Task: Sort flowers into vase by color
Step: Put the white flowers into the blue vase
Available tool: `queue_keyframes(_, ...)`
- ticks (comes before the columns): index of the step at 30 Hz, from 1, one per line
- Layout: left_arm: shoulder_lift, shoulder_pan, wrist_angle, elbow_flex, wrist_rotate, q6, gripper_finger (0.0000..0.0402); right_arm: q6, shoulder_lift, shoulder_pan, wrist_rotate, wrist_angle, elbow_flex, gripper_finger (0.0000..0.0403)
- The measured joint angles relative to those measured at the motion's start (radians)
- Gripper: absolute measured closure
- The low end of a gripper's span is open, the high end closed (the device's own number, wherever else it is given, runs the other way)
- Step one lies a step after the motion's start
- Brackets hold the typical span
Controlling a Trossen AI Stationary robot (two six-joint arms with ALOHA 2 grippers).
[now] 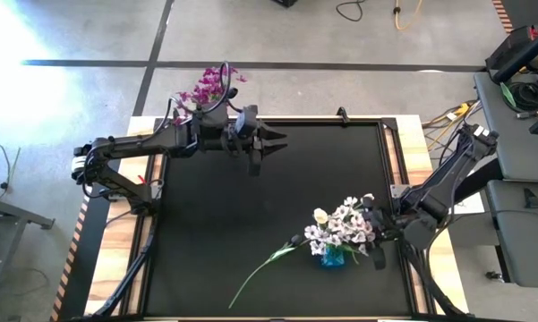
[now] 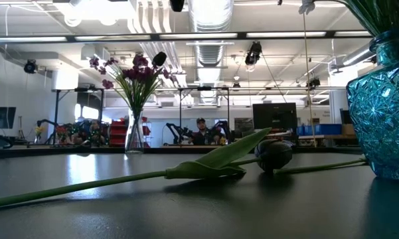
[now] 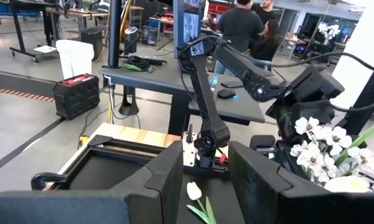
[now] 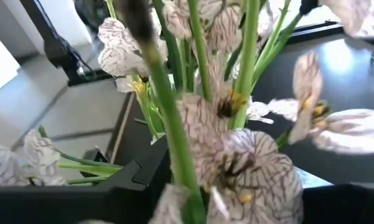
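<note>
One flower is left loose: a long green-stemmed artificial flower with a broad leaf and a dark bud (image 1: 297,241) lying flat on the black counter (image 1: 251,215), lower centre of the overhead frame. Its long axis runs on a diagonal, the stem tip toward the lower left and the dark bud toward the upper right, the bud end close beside the faceted turquoise glass vase (image 1: 333,257). That vase, lower right of centre, already carries the bunch of white, purple-veined blossoms with a cream tulip bud (image 1: 342,224). The other vase, a slim clear glass one with magenta-purple sprays (image 1: 206,88), stands at the counter's upper-left edge.

The right hand (image 1: 376,234) sits at the right side of the white bunch, its wrist camera buried among those stems and petals; its fingers look parted, and I cannot see that they hold any stem. The left hand (image 1: 276,141) hangs over the upper middle of the counter, well apart from the lying flower, fingers spread with nothing between them and pointing toward the frame's right.

Judging from this, the right hand is much the nearer: the bud lies just to its left and slightly lower in the frame. A grasp should probably cross the stem's diagonal rather than run along it, and the closeness of the turquoise vase leaves little room at the bud end.
</note>
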Motion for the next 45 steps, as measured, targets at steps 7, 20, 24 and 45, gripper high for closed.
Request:
queue_keyframes(7, 0.0, 0.0, 0.001, 0.0, 0.001, 0.0, 0.0288, 0.088, 0.018, 0.0, -0.014, -0.27, 0.127, 0.0257)
queue_keyframes(20, -0.001, -0.001, 0.001, 0.0, 0.001, 0.0, 0.0288, 0.13, 0.029, 0.0, -0.065, -0.305, 0.207, 0.0173)
queue_keyframes(24, -0.001, -0.001, 0.001, 0.0, 0.001, 0.002, 0.0288, 0.13, 0.029, 0.0, -0.084, -0.308, 0.215, 0.0153)
queue_keyframes(45, -0.003, -0.09, -0.361, 0.155, -0.042, 0.079, 0.0324, 0.097, 0.03, -0.002, -0.055, -0.713, 0.58, 0.0151)
